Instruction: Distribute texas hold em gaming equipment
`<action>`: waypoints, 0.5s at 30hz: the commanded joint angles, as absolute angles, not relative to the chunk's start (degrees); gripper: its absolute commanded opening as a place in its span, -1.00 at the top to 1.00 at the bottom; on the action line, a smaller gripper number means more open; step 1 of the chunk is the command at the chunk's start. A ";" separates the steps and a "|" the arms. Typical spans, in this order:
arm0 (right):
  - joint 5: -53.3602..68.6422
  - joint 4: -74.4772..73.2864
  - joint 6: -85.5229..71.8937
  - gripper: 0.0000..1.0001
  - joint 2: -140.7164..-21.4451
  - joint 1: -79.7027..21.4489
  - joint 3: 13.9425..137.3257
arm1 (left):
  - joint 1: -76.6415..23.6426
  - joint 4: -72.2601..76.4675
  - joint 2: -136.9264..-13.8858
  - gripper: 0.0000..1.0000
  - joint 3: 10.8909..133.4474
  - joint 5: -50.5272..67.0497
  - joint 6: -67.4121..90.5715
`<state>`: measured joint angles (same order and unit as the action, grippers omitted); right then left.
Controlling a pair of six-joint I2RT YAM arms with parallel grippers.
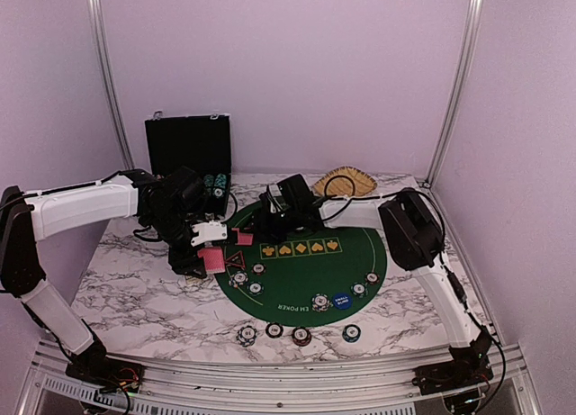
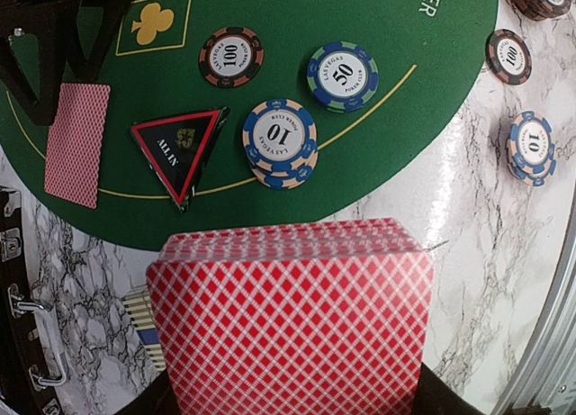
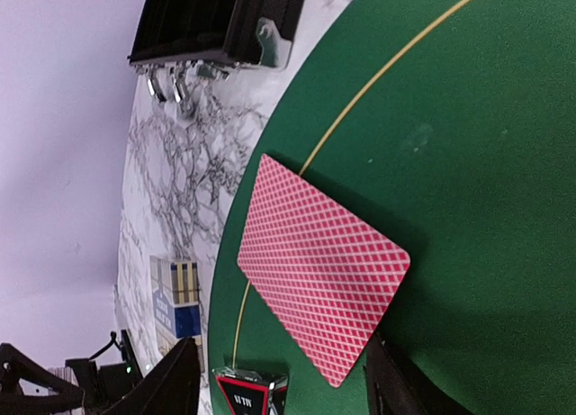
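Your left claw (image 2: 288, 399) was clamped on card deck (image 2: 290, 320), held over bench (image 2: 504, 253) as dealing supply. Your right claw (image 3: 283, 392) stood apart at single card (image 3: 322, 287), face-down on green mat (image 3: 468, 163) beside triangular marker (image 3: 247, 392), likely player's spot.

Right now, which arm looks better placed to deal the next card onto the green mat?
Likely the right: the right tool stands open and empty by a single card on the mat, near the deck clamped in the left tool.

Red-backed card (image 3: 324, 289) flat on mat (image 3: 468, 163); deck (image 2: 288, 316) seemingly aloft
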<state>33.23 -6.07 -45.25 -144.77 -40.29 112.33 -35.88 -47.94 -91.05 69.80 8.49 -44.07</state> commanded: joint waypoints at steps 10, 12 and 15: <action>25.27 -7.86 -41.58 -0.83 -129.32 -39.95 100.77 | -35.60 -49.04 -91.13 0.81 71.34 8.56 -43.74; 25.55 -5.47 -42.26 -0.90 -126.29 -39.97 96.82 | -35.60 -49.04 -91.14 0.82 71.41 8.52 -43.60; 26.16 -0.89 -43.65 -0.98 -121.74 -39.94 89.93 | -35.60 -49.04 -91.05 0.82 71.48 8.68 -43.45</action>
<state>26.41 -7.22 -42.44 -127.94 -40.23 95.57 -35.88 -47.94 -91.05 69.80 8.38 -43.92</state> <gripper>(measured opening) 0.976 0.664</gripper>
